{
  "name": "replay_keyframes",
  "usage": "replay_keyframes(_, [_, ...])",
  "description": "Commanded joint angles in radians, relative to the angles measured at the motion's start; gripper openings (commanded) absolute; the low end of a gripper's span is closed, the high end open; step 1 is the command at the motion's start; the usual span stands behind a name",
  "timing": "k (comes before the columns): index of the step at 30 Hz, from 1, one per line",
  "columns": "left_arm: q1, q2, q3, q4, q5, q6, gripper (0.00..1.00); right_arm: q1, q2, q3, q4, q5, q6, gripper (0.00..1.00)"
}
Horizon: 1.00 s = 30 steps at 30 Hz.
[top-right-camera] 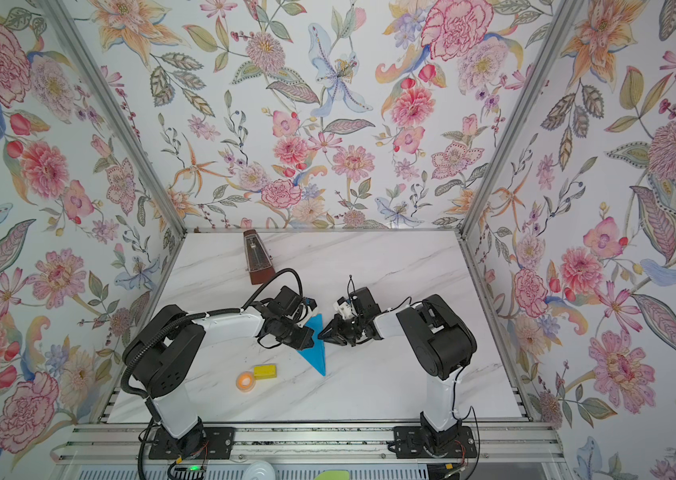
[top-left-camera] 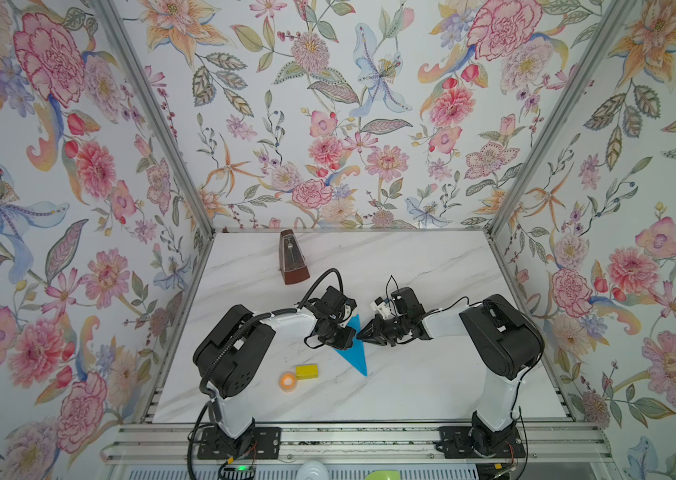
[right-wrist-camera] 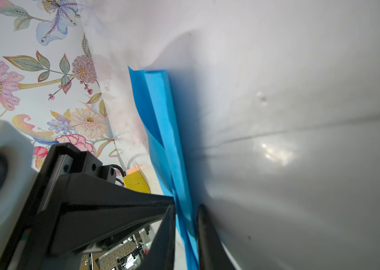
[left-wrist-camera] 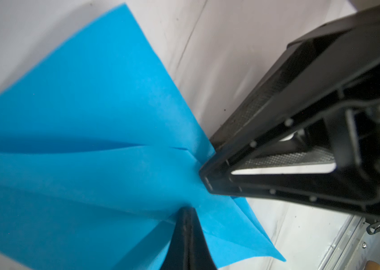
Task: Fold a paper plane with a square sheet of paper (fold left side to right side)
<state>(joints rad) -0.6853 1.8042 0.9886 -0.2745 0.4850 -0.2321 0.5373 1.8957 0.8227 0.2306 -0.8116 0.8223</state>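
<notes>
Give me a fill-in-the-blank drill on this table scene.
1. The paper plane is coloured ____.
2. The block beside the orange tape roll is ____.
3. The left claw and right claw both touch the ____.
4. The metronome at the back is coloured ____.
Missing words: blue; yellow; paper plane; brown.

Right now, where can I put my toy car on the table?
Bare tabletop: back right, between the metronome and the right wall; and the front, right of the paper plane. Crowded: the middle around the paper plane, and front left by the yellow block and tape roll.
</notes>
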Motion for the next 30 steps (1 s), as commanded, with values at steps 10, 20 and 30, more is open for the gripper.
replay_keyframes(10, [-0.003, -0.222, -0.01, -0.094, -0.143, -0.016, 0.08, 0.006, -0.185, 0.046, -0.261, 0.135, -0.069, 0.0])
replay_keyframes(20, [0.016, -0.532, -0.065, -0.07, -0.346, -0.046, 0.18, 0.064, -0.413, 0.278, -0.854, 0.6, -0.244, 0.0])
replay_keyframes(30, [0.114, -0.778, -0.256, 0.111, -0.327, -0.14, 0.48, 0.32, -0.281, 0.505, -1.157, 1.127, -0.158, 0.0])
